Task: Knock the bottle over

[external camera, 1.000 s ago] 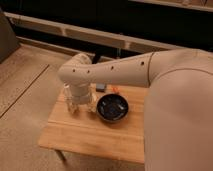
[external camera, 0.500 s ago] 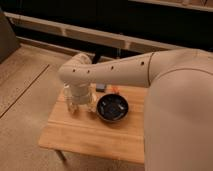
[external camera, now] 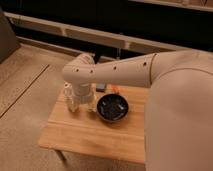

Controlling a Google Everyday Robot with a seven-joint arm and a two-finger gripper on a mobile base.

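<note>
Clear and slim, the gripper's left finger hangs toward the back left of the wooden table (external camera: 85, 135), and I'd guess the bottle's light and tippy, so a nudge high up near the cap should topple it without any grasp. Just beside it on its right hangs the rest of the gripper (external camera: 84, 101), part open, with the dark bowl (external camera: 112, 108) beyond

No writing, brand, number or sign can be read anywhere. The gripper's left finger is pale, but no words on it are legible. The gripper hangs low over the back of the desk (external camera: 90, 134), just left of the dark bowl (external camera: 112, 108), which is unmarked.
</note>
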